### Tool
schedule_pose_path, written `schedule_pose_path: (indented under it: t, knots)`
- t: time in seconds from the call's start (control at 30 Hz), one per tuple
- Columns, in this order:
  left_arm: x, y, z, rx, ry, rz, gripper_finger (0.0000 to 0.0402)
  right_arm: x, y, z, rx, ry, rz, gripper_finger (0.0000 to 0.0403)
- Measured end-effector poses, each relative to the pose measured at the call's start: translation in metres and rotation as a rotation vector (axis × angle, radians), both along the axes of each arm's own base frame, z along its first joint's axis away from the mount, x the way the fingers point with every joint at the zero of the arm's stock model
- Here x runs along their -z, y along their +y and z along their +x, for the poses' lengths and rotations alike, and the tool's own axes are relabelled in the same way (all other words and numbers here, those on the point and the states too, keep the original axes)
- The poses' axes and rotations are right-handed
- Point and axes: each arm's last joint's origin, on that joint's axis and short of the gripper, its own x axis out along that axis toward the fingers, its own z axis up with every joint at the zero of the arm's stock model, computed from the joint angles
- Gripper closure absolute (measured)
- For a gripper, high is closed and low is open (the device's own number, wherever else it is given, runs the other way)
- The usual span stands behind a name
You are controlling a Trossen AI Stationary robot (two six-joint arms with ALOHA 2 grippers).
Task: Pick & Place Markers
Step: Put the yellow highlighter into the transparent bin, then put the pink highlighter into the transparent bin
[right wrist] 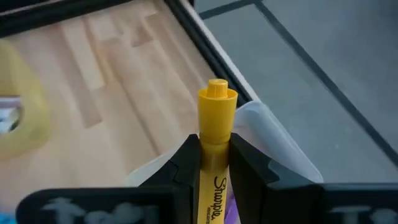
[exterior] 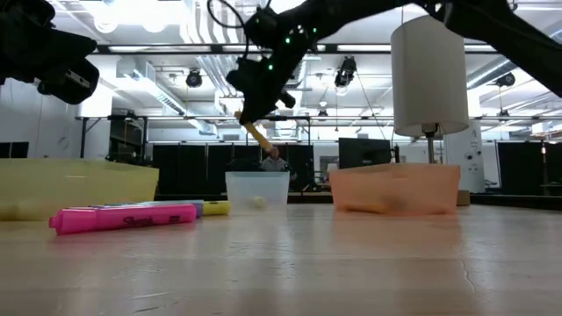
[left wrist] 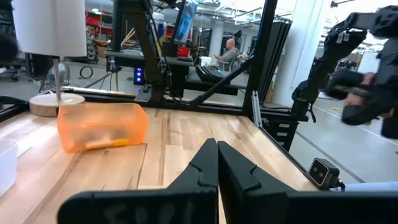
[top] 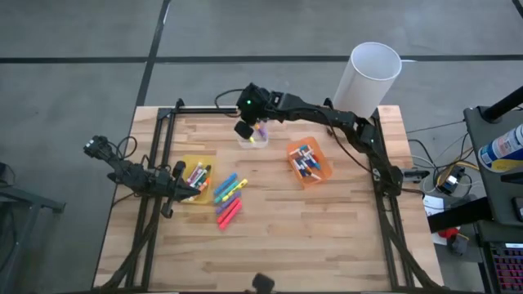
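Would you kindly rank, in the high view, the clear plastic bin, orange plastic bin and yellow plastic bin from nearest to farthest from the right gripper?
1. Clear plastic bin, directly beneath the right gripper.
2. Orange plastic bin, toward the table's right.
3. Yellow plastic bin, at the left, by the left gripper.

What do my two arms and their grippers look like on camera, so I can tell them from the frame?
Both arms are dark, jointed links with black cables along them. The right arm has a small green light near its wrist. The right gripper has two flat, angular black fingers. The left gripper has the same black wedge-shaped fingers; the left arm is thin and black.
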Motion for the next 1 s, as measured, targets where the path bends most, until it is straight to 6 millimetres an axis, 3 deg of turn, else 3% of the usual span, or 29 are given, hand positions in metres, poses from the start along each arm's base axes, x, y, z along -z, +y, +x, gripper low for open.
schedule_pose_path:
  t: [0.2,0.33,0.6,1.0]
  knots:
    - [0.000,0.000,0.000,0.000,0.000,0.000,0.0402,0.027,-0.034,0.002,0.115,-0.035,0.049,0.0346]
    - [0.000,0.000,0.000,-0.001,0.000,0.000,0.0401,0.043,-0.044,0.001,0.174,-0.022,0.092,0.0346]
    - [0.000,0.000,0.000,0.000,0.000,0.000,0.0402,0.053,-0.047,0.004,0.200,-0.033,0.113,0.0337]
    - [0.000,0.000,0.000,0.000,0.000,0.000,0.0402,0.049,-0.039,0.005,0.174,-0.016,0.100,0.0250]
